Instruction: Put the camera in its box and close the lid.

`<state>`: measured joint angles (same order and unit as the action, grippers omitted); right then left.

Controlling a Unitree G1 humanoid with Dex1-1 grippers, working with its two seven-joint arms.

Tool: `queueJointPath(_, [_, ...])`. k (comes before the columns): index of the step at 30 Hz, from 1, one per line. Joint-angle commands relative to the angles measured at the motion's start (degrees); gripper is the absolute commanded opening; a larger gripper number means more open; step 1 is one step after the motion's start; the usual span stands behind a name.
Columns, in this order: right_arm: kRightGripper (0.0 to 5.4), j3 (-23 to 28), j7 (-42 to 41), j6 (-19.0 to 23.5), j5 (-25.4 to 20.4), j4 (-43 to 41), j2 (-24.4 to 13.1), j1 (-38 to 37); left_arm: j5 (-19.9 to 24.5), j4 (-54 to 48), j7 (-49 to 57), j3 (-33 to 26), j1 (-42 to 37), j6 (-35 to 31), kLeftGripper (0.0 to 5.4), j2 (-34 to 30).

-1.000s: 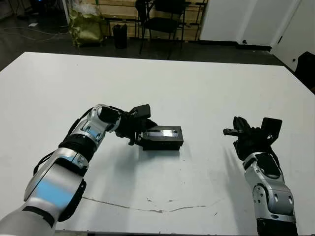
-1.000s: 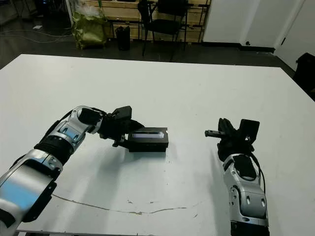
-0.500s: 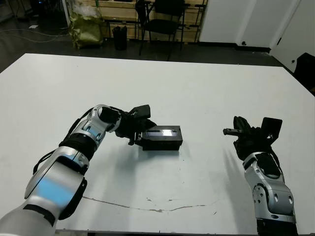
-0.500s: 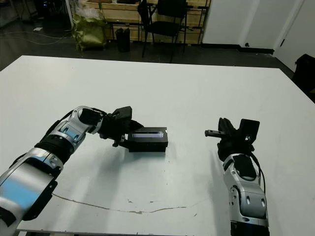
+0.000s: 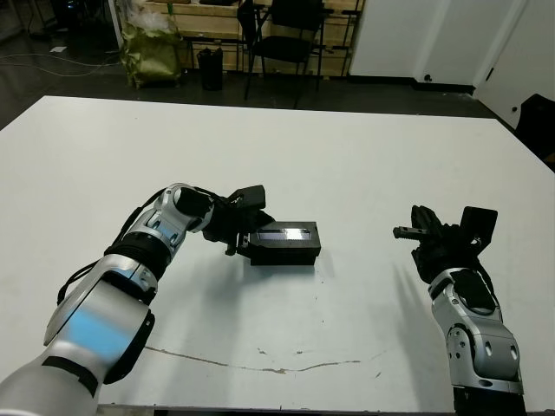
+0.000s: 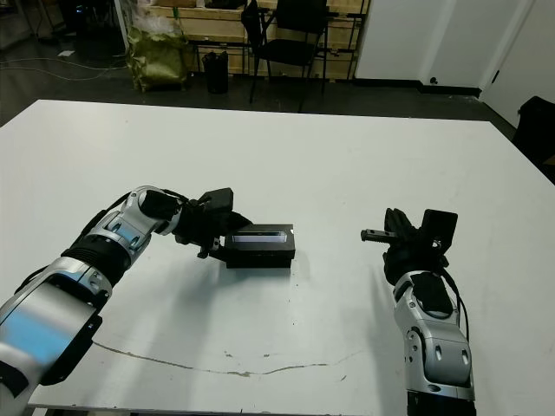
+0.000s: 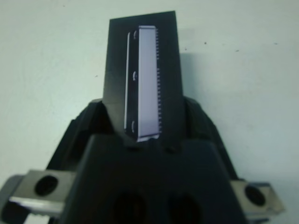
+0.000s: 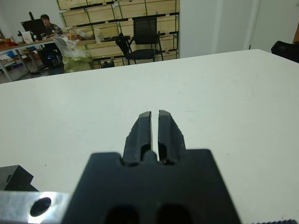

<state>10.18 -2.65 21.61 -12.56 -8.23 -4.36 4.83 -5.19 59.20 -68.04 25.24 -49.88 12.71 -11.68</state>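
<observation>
A black block lies near the middle of the white table [image 5: 364, 147]: the lid [image 5: 286, 234], with its glossy grey strip facing up, sits on the box and hides the tray. The camera is out of sight. My left gripper [image 5: 248, 230] is shut on the lid's left end; in the left wrist view the lid [image 7: 145, 84] rises between the fingers [image 7: 77, 135]. My right gripper [image 5: 401, 232] hovers well to the right of the block, shut on nothing, fingers [image 8: 142, 128] nearly touching.
A thin dark crack line [image 5: 277, 371] runs along the table near its front edge. Beyond the far edge stand a chair [image 5: 277, 35] and a green bag [image 5: 152, 48]. A person [image 8: 46, 19] sits at a distant desk.
</observation>
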Motion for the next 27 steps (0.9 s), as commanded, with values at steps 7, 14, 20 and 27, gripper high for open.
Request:
queueJointPath(7, [0.0,0.6,-0.3,-1.5,-0.4,2.0,0.1,-0.4,-6.5,3.6,2.8,3.2,4.3,-0.4,2.73,-4.3])
queueJointPath(14, [0.0,0.1,0.5,0.7,0.1,0.8,-0.3,-0.1,-5.8,2.7,2.5,2.6,4.9,-1.0,2.73,-5.2])
queueJointPath(20, [0.0,0.3,0.0,0.5,-0.7,0.1,0.1,-0.3,-4.2,2.6,1.0,1.2,4.9,-1.8,3.29,-4.7])
queueJointPath(27, [0.0,0.5,0.1,0.7,-0.8,0.0,0.0,-0.3,-4.2,1.7,1.5,-0.1,5.8,-0.2,4.98,-4.8])
